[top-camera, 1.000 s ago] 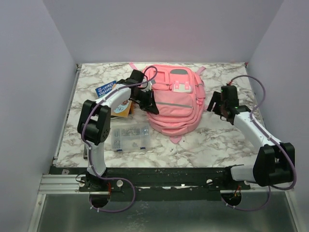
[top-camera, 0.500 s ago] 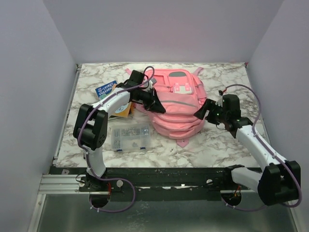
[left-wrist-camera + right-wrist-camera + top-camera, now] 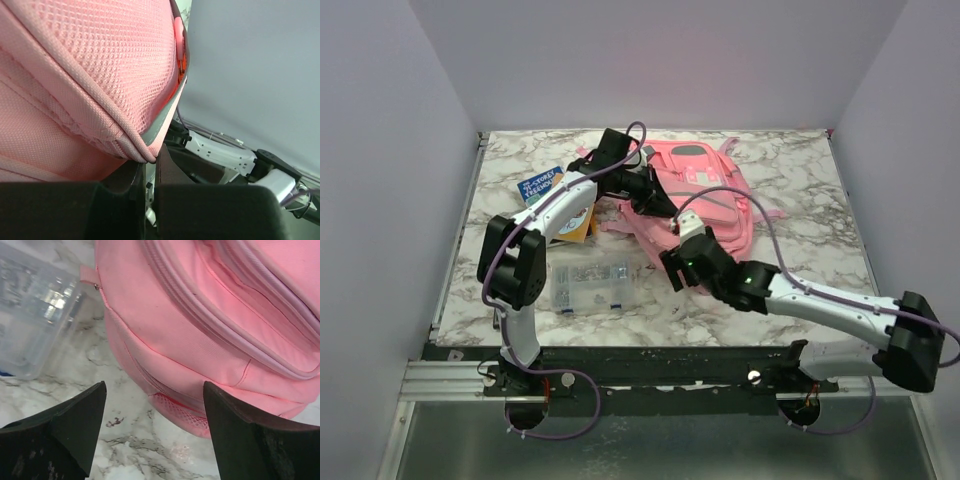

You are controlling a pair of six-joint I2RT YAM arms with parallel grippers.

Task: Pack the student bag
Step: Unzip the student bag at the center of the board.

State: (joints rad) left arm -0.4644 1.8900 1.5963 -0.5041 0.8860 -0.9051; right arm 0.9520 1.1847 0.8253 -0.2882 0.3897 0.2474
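Only left wrist view shows fingers (image 3: 169,172) pinching bag (image 3: 75,80).

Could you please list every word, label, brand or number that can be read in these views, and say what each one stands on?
blue booklet, by the left arm: white lettering on the cover, too small to read.
student bag: no lettering shows in any view.
clear compartment box: no label that can be read.
Nothing else in the views carries text.

Pink woven cloth student bag (image 3: 210,315) — matt
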